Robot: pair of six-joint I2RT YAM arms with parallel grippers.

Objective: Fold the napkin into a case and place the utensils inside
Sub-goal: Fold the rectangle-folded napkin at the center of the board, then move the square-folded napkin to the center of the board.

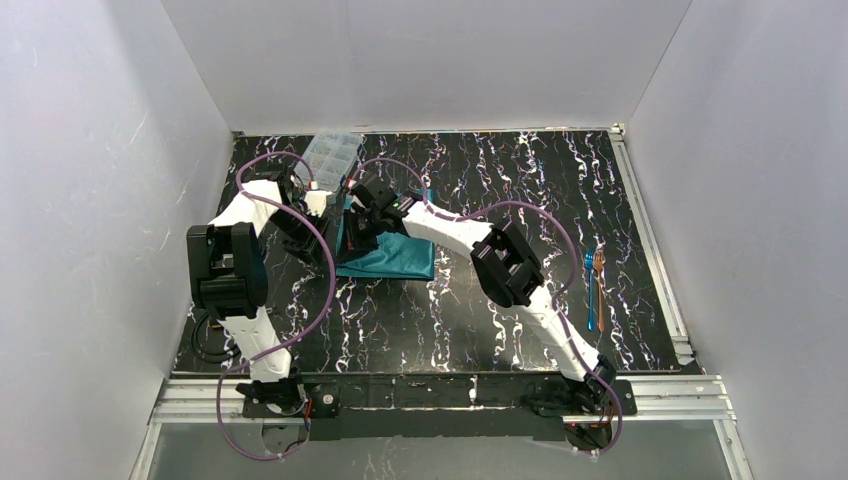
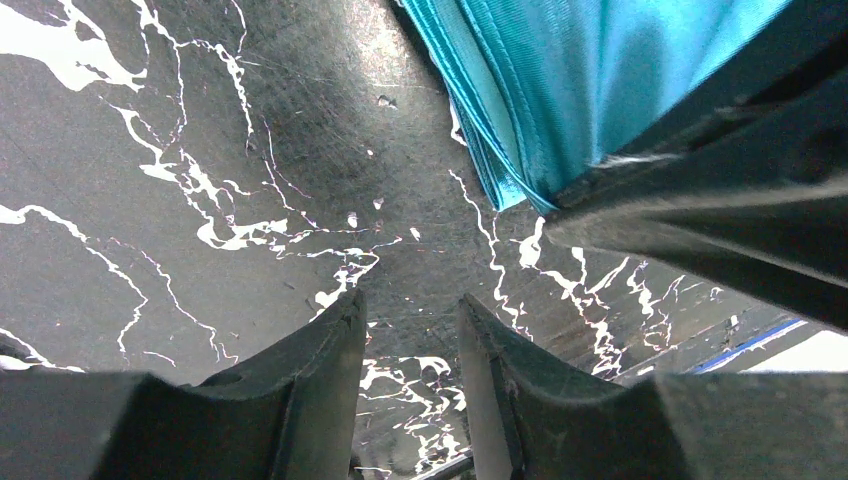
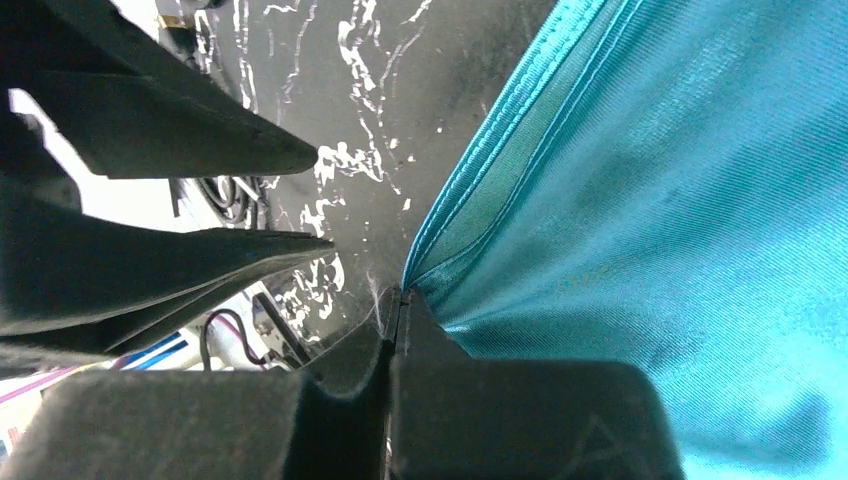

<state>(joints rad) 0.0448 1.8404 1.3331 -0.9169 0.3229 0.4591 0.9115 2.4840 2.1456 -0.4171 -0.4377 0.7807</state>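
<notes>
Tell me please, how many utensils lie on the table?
2 that I can distinguish, side by side near the right edge of the table: an orange-tinted fork and a bluish piece just left of it. They look tiny, so a third may be hidden.

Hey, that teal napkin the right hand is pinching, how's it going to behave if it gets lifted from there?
Probably floppy: the napkin creases and fans out from where the right hand pinches its hemmed edge, so it should drape rather than hold shape. Its satin sheen suggests it is slippery, so the folded layers may slide apart.
</notes>
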